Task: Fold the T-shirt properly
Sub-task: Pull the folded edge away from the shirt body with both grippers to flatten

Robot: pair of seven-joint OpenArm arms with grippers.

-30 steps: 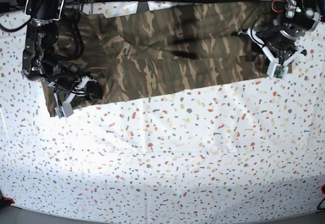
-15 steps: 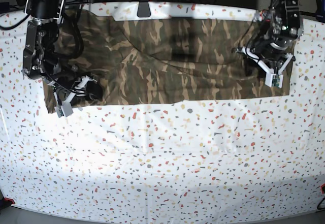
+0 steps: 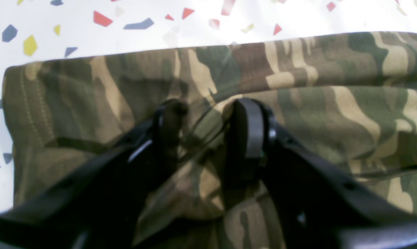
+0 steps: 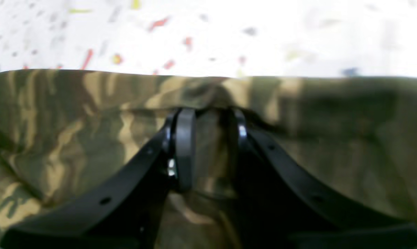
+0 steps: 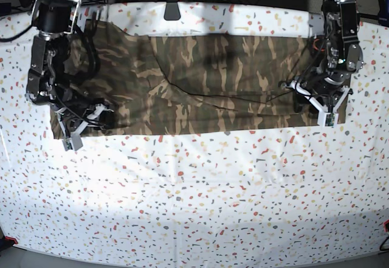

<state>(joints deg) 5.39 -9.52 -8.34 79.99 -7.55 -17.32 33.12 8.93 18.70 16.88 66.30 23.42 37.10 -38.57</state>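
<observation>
T-shirt point(image 5: 200, 82) cloth is bunching between the jaws of the left claw point(image 3: 208, 114) and the right claw point(image 4: 208, 119), each narrowly pinching a fold by the near hem. Beyond both claws, the shirt is lying as a long band across the speckled worktop point(image 5: 200, 195). A lengthwise fold seems underway; next, both claws should be releasing together and smoothing.

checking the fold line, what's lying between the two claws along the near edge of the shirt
Only the T-shirt itself: in the base view its folded camouflage band runs unbroken from the right claw to the left claw, nothing on top.
</observation>
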